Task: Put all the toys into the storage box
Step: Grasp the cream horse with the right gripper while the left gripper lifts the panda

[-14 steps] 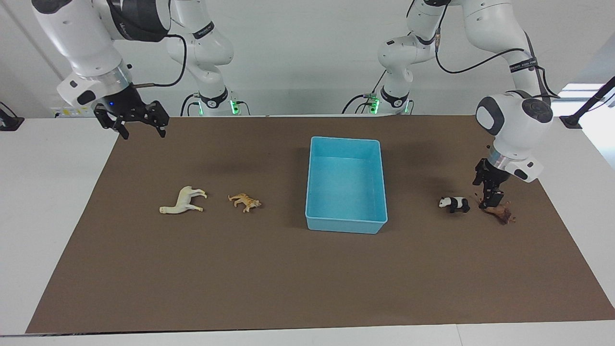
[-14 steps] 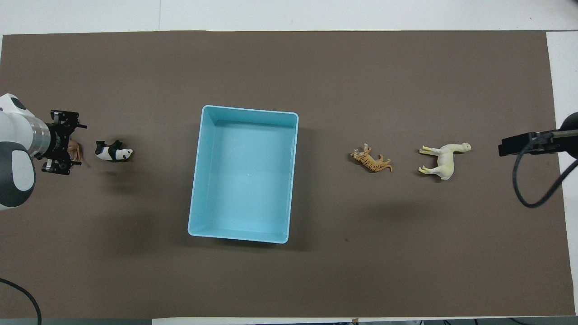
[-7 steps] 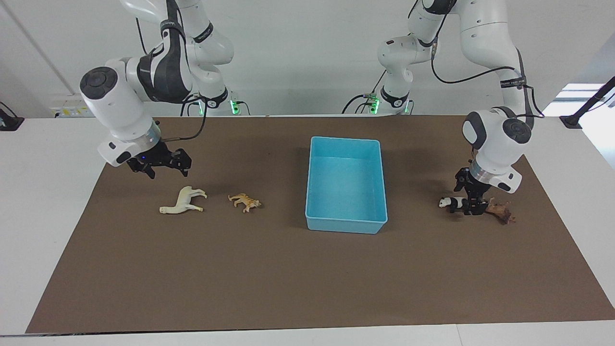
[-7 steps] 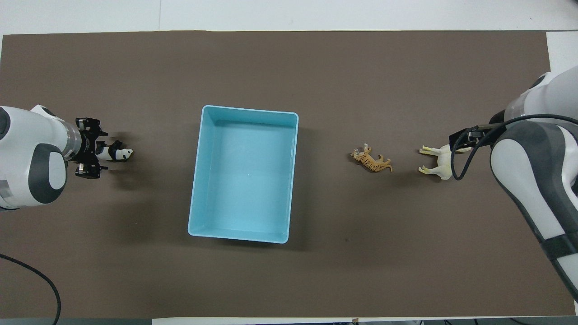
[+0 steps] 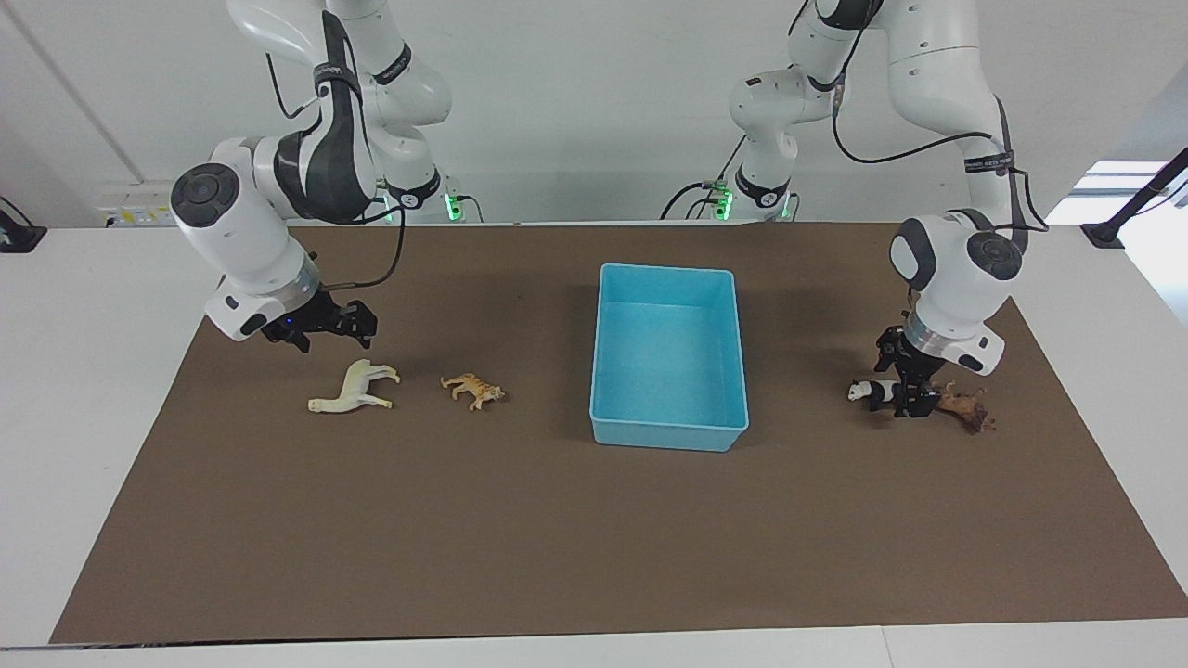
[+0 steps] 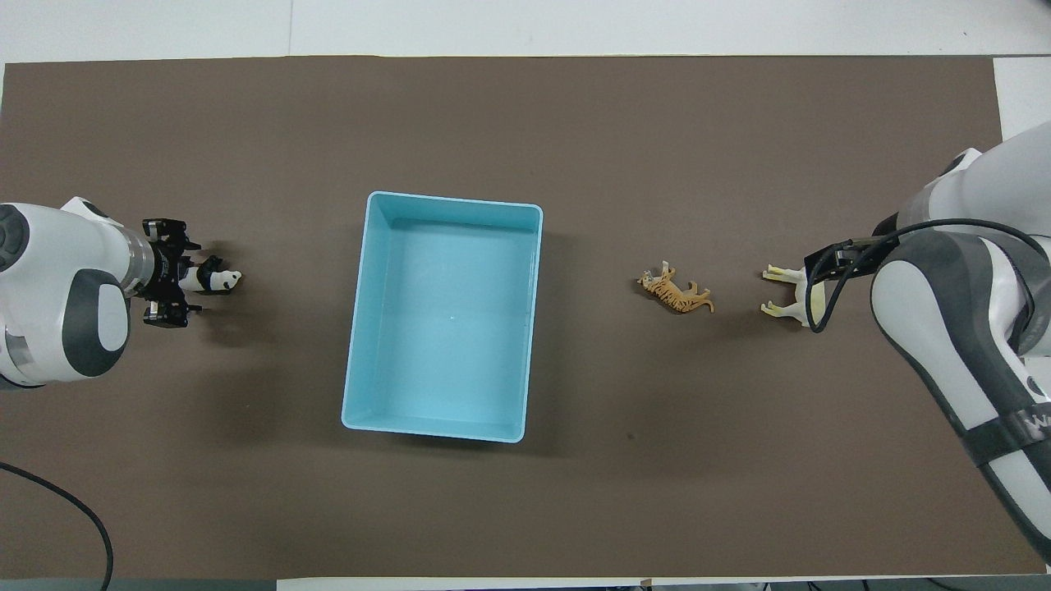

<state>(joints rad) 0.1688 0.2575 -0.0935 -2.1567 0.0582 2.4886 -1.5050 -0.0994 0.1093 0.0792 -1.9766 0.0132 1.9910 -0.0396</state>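
Facing view: the light blue storage box [image 5: 668,357] sits at the centre of the frame on the brown-covered bench [image 5: 594,557], and it holds nothing, so none of the four toys is stowed yet. At centre left lie the cream horse [image 5: 355,388] and, between it and the box, the orange tiger [image 5: 473,389]. At centre right lies the panda [image 5: 871,392], with the brown lion [image 5: 965,408] just beside it toward the frame's right edge. The left gripper [image 5: 908,394] is down at the panda's rear, its fingers spread around it rather than pinching it, as the overhead view shows. The right gripper [image 5: 327,325] hovers over the horse, fingers spread. Compared with a second ago, the left gripper has shifted from the lion to the panda, and the right gripper has come down from the upper left corner toward the horse.
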